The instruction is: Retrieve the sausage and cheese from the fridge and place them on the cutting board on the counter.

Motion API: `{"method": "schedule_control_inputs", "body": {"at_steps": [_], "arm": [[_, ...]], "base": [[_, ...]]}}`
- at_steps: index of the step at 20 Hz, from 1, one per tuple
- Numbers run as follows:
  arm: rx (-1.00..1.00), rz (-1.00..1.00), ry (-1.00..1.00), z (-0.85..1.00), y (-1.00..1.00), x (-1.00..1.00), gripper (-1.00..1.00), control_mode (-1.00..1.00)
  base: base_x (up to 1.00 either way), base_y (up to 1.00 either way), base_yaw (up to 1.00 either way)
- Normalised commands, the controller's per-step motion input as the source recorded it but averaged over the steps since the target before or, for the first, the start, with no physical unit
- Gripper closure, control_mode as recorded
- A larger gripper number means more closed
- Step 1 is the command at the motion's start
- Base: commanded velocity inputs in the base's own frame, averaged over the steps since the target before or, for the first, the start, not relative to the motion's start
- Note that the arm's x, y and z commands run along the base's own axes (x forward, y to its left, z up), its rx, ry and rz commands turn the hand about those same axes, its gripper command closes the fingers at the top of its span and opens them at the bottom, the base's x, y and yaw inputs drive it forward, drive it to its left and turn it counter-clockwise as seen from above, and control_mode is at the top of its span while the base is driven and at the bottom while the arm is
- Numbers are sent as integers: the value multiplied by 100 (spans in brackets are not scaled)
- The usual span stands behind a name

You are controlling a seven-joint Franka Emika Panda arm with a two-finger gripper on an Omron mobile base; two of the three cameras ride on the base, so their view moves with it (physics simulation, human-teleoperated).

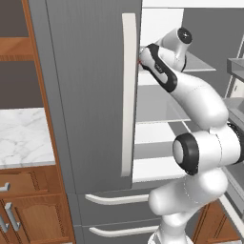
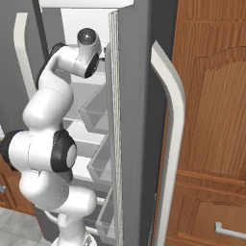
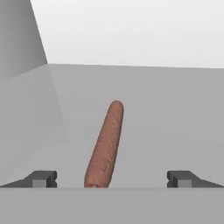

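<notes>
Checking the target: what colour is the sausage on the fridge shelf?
Reddish-brown sausage, clearest in the hand view.

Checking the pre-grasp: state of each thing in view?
Fridge: right door open, left door shut, both lower drawers shut.
Sausage: lying on a grey fridge shelf, not gripped.
Gripper: open, one fingertip on either side of the sausage's near end.
</notes>
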Motion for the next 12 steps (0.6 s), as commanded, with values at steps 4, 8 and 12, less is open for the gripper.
{"method": "schedule_control_inputs", "body": {"at_steps": [4,8,12], "arm": [[-2,1,9,-10,0,45,-100,-100],[0,3,10,-3,0,42,-100,-100],[0,4,9,0,0,37,-100,-100]], "base": [[0,0,0],[0,0,0],[0,0,0]]}}
